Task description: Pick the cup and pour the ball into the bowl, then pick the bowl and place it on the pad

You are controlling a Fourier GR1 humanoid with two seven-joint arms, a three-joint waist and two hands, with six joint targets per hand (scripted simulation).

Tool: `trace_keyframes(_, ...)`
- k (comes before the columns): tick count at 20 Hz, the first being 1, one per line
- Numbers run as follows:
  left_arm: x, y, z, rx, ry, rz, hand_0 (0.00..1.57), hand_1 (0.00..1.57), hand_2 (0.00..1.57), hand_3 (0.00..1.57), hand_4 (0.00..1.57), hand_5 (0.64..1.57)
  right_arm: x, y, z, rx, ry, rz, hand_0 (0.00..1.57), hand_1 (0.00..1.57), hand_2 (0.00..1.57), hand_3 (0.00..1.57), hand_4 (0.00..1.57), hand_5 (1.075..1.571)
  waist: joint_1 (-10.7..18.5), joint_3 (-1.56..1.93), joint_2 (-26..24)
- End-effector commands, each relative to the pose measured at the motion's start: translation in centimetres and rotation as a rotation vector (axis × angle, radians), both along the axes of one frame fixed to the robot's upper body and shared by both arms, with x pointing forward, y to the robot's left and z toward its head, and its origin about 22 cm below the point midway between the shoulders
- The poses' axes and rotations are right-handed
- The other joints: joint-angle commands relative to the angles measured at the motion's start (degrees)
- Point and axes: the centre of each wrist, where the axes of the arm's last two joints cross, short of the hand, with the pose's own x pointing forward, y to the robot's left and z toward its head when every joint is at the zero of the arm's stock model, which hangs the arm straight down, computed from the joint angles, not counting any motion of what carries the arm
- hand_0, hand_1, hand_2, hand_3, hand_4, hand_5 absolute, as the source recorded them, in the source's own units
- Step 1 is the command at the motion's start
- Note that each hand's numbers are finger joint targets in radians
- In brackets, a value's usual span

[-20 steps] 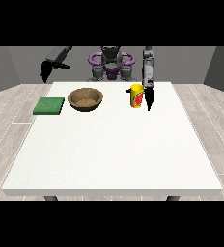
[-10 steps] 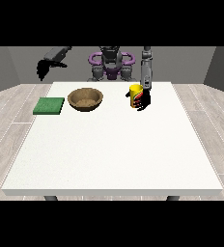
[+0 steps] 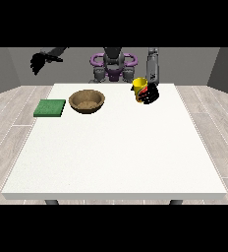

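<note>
We see the hand at the view's right (image 3: 149, 94) with fingers curled around the yellow cup (image 3: 139, 87), right of the bowl (image 3: 87, 101), while the pad (image 3: 50, 108) lies left of the bowl and the other hand (image 3: 38, 62) hangs above, its fingers unclear.

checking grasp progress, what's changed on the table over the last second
The hand at the view's right has closed in on the yellow cup and now wraps round it, tipping it slightly. The hand at the view's left stays raised off the table. The bowl and green pad have not moved.
</note>
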Motion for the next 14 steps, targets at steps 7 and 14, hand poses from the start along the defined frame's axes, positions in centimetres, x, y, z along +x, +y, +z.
trace_keyframes(7, 7.7, 5.0, 13.0, 0.427, 0.048, 0.124, 1.46, 1.46, 1.57, 1.57, 1.57, 1.294, 0.9, -0.1, -2.2, 0.015, 0.051, -0.03, 0.0, 0.0, 0.0, 0.0, 0.0, 1.568, 2.8, -0.19, -2.7)
trace_keyframes(14, 7.5, 0.2, 11.3, 0.5, 0.117, 0.121, 1.47, 1.47, 1.57, 1.57, 1.57, 1.278, -0.5, -2.2, -3.6, 0.03, 0.109, -0.019, 0.0, 0.0, 0.0, 0.0, 0.0, 1.568, 2.8, -0.3, -5.7)
